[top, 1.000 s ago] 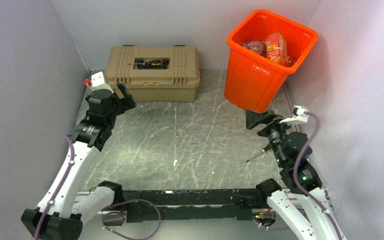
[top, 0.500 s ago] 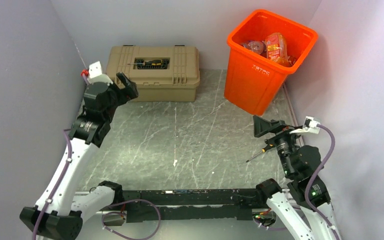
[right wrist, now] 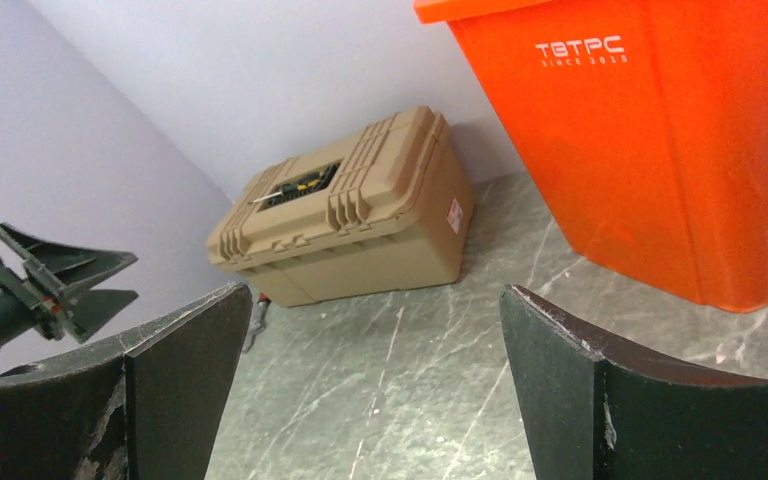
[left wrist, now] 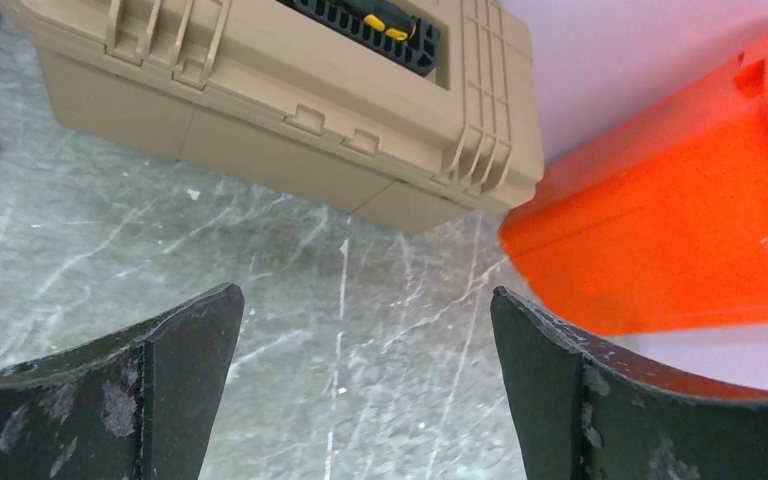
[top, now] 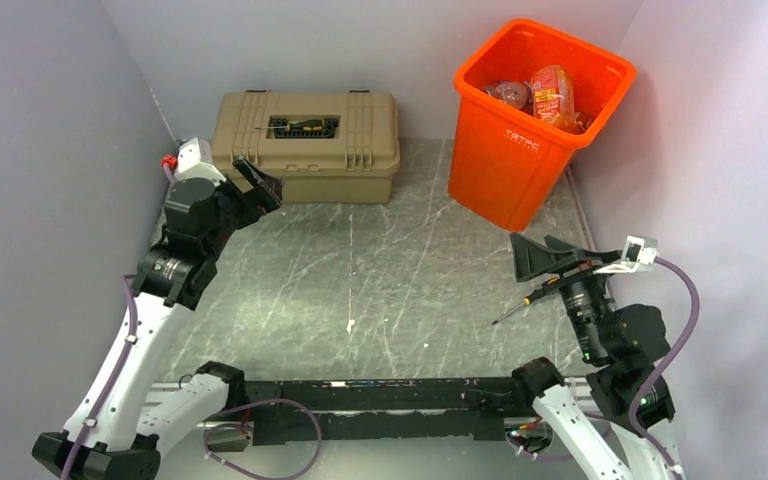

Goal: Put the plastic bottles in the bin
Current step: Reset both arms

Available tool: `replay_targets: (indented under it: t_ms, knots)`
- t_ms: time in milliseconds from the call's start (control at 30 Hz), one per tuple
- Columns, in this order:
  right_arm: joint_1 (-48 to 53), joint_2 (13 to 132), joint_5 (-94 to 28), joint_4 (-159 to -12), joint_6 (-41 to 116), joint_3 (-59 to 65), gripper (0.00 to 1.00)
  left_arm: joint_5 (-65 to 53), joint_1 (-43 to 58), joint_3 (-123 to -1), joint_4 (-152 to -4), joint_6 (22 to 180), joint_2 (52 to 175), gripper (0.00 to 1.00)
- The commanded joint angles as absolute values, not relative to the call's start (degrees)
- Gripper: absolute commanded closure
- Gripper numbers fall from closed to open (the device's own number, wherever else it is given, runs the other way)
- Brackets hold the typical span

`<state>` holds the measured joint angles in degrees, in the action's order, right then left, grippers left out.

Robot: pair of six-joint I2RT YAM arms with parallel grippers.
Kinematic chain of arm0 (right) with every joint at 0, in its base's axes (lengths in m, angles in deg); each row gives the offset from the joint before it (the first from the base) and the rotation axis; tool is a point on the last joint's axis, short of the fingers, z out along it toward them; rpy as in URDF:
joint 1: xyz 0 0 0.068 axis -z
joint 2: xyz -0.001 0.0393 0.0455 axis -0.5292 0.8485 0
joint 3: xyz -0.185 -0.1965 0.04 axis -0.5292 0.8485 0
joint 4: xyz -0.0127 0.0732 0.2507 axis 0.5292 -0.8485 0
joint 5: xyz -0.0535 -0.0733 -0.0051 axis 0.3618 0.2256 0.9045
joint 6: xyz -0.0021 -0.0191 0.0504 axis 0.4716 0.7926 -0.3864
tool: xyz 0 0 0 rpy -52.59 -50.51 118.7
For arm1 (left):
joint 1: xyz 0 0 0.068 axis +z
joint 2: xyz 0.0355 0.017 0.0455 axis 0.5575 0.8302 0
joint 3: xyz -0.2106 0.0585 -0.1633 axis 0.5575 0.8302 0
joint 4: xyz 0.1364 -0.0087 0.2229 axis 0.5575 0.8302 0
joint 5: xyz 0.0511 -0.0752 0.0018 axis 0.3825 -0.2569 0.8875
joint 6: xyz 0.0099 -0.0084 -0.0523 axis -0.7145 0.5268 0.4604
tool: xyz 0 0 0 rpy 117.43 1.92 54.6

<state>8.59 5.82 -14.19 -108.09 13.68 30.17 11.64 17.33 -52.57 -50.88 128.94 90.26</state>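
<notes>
The left gripper (top: 260,185) is being held with its jaws wide apart and nothing is being gripped between them. It is being carried above the left rear of the table (top: 380,270), near the front left corner of the toolbox (top: 305,160). In the left wrist view the left gripper (left wrist: 360,330) is being aimed at bare marbled table, with the toolbox (left wrist: 290,100) being framed beyond and the bin (left wrist: 680,250) off to the right. A yellow-handled screwdriver (left wrist: 390,20) is being cradled in the recess of the toolbox lid.

Over on the other side, the right gripper (top: 540,250) is likewise being held wide apart and empty. It is being hung above the right of the table, in front of the bin (top: 510,170) and apart from it. A small screwdriver (top: 518,305) is being left lying on the table just beside it. From the right wrist, the right gripper (right wrist: 375,330) is being pointed across the table, with the toolbox (right wrist: 360,230) far back against the wall and the bin (right wrist: 700,150) towering at the right.

The bottles (top: 545,92) are being held inside the bin, which is standing at the far right corner; an orange-wrapped one is being seen uppermost.
</notes>
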Motion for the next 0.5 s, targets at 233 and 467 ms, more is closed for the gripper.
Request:
replay_targets:
  t_ms: [233,467]
  knots:
    - [8.53,10.50,-15.26,-108.09,16.56,29.11,0.00,6.59,16.92,-46.12,-57.00,116.30,80.50,0.01]
    - [8.48,9.37,-17.90,-105.07,17.48,31.38,0.00,7.93,16.83,-46.71,-55.03,116.81,80.70,0.01]
